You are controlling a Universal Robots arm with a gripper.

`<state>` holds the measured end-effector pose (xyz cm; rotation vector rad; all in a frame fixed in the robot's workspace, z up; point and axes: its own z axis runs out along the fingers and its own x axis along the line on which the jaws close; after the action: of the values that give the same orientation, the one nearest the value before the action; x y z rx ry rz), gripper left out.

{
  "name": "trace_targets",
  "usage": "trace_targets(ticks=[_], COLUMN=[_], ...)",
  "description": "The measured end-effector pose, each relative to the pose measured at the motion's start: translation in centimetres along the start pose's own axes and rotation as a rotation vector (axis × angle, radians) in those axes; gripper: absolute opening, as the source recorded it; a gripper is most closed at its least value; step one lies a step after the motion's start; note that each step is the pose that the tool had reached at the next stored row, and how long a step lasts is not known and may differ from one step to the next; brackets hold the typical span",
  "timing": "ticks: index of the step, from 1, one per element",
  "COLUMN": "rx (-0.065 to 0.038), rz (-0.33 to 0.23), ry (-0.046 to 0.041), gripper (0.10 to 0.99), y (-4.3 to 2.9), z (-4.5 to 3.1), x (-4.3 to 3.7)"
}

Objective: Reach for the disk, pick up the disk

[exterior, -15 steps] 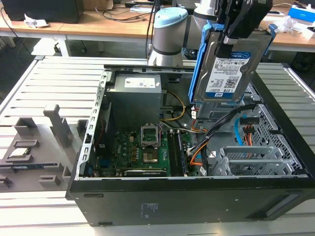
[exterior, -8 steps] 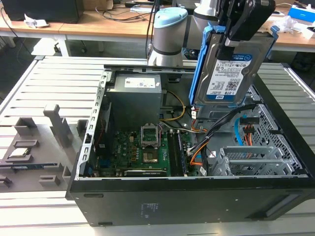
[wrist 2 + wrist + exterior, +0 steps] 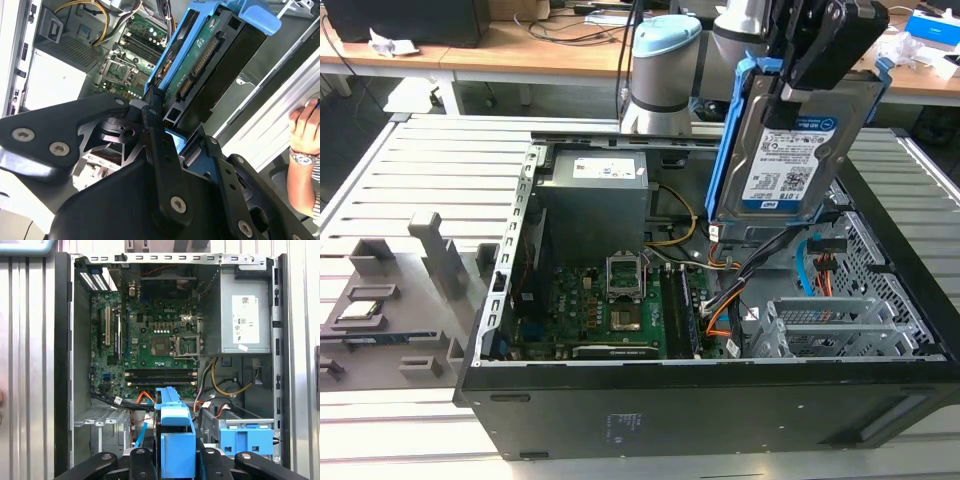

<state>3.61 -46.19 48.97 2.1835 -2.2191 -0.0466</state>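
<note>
The disk (image 3: 788, 152), silver with a white-and-blue label and a blue plastic frame, hangs tilted in the air above the open computer case (image 3: 700, 400), toward the exterior view's right. My gripper (image 3: 810, 70) is shut on its upper end, black fingers on both faces. In the second wrist view the disk (image 3: 200, 55) shows its edge and connector side, held between the fingers (image 3: 152, 112). In the first wrist view the blue frame of the disk (image 3: 176, 437) stands between the gripper's black finger links (image 3: 142, 460), over the case interior.
Inside the case lie the green motherboard (image 3: 610, 310), the grey power supply (image 3: 595, 205), loose cables (image 3: 720, 300) and a blue drive-bay latch (image 3: 247, 437). A grey fixture with a small chip (image 3: 360, 308) sits on the slatted table. A person's hand (image 3: 302, 132) rests nearby.
</note>
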Motion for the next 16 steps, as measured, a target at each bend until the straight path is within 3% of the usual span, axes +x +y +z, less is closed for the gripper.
trace_targets(ticks=[7, 11, 16], rx=[0.000, 0.000, 0.000], rz=[0.000, 0.000, 0.000], ry=[-0.0001, 0.0000, 0.0000], gripper=[0.369, 0.369, 0.369], y=[0.04, 1.49, 2.38], z=[0.02, 0.17, 0.26], x=[1.19, 1.38, 1.66])
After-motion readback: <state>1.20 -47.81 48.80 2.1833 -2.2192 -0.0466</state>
